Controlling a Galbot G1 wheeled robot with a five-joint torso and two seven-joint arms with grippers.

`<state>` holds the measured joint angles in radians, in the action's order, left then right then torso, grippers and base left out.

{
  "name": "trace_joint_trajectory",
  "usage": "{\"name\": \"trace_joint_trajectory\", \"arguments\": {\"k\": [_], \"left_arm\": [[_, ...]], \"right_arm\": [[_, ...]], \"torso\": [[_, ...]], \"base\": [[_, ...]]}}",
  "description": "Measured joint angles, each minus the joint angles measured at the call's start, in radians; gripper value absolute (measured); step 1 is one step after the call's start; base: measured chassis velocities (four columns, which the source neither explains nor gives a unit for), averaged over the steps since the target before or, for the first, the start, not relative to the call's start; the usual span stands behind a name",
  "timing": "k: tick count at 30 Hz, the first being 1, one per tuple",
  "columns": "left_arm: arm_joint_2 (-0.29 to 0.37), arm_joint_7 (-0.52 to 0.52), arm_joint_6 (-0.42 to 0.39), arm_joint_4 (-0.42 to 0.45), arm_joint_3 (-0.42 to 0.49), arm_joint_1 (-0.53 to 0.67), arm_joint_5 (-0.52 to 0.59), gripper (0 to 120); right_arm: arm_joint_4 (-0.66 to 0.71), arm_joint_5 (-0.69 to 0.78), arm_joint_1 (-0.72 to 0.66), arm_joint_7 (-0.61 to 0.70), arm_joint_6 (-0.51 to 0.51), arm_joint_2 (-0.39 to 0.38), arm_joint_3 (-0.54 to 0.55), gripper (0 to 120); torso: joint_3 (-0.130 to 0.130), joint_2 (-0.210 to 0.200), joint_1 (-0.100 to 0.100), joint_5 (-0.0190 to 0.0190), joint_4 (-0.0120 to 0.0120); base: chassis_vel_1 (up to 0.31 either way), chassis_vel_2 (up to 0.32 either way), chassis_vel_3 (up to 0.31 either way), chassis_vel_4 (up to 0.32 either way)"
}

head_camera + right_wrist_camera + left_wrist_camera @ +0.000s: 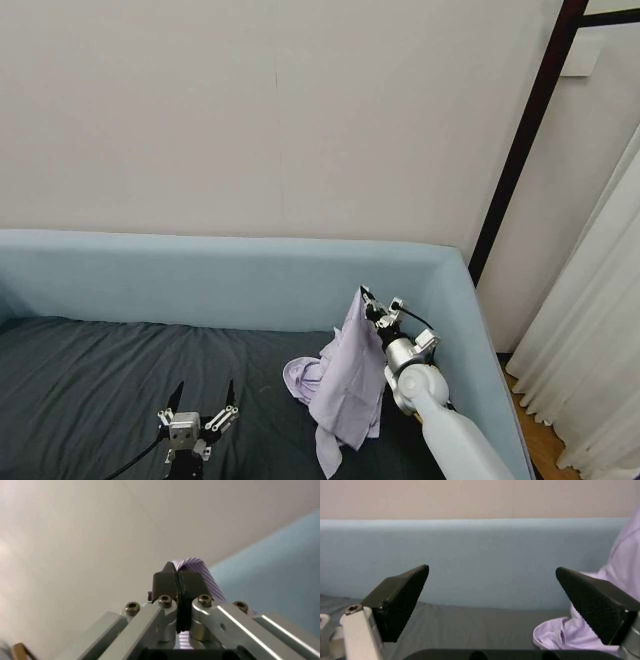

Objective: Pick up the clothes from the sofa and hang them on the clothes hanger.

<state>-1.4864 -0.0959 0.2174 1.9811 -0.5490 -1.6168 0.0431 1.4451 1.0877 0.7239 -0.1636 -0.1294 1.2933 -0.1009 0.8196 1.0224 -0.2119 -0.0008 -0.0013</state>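
Observation:
A pale lilac striped shirt (345, 385) hangs above the dark sofa seat (90, 380), its lower part still resting on the cushion. My right gripper (364, 298) is shut on the shirt's top edge, lifted in front of the light blue backrest (220, 280). In the right wrist view the shut fingertips (170, 578) pinch the striped cloth (192, 563). My left gripper (203, 398) stands open low over the seat, left of the shirt, holding nothing. Its wrist view shows both fingers (400, 600) spread wide and the shirt (615, 603) off to one side.
A dark upright pole (520, 140) rises behind the sofa's right end. White curtains (600, 340) hang at the far right. The blue sofa arm (490, 370) borders the seat on the right. A plain wall (250, 110) stands behind.

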Motion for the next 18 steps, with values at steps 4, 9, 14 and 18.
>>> {"name": "trace_joint_trajectory", "arguments": {"k": [4, 9, 14, 18], "left_arm": [[0.005, -0.002, 0.013, -0.007, 0.0, -0.001, 0.009, 100], [0.018, -0.012, 0.02, -0.009, -0.006, -0.007, 0.018, 100], [0.031, -0.016, 0.024, -0.002, -0.013, -0.012, 0.028, 100], [0.034, -0.016, 0.028, 0.002, -0.008, -0.013, 0.031, 100]], "right_arm": [[0.076, 0.033, -0.026, 0.006, -0.015, -0.033, 0.026, 0], [0.145, 0.089, -0.075, 0.015, -0.038, -0.074, 0.047, 0], [0.208, 0.145, -0.134, 0.027, -0.052, -0.136, 0.053, 0], [0.229, 0.18, -0.171, 0.027, -0.062, -0.184, 0.057, 0]], "torso": [[0.0, 0.0, 0.0, 0.0, 0.0], [0.0, 0.0, 0.0, 0.0001, 0.0], [0.0, 0.0, 0.0, 0.0, -0.0001], [0.0, 0.0, 0.0, 0.0002, -0.0001]], "base": [[0.0, 0.0, 0.0, 0.0], [0.0, 0.0, 0.0, 0.0], [0.0, 0.0, 0.0, 0.0], [0.0, 0.0, 0.0, 0.0]]}}
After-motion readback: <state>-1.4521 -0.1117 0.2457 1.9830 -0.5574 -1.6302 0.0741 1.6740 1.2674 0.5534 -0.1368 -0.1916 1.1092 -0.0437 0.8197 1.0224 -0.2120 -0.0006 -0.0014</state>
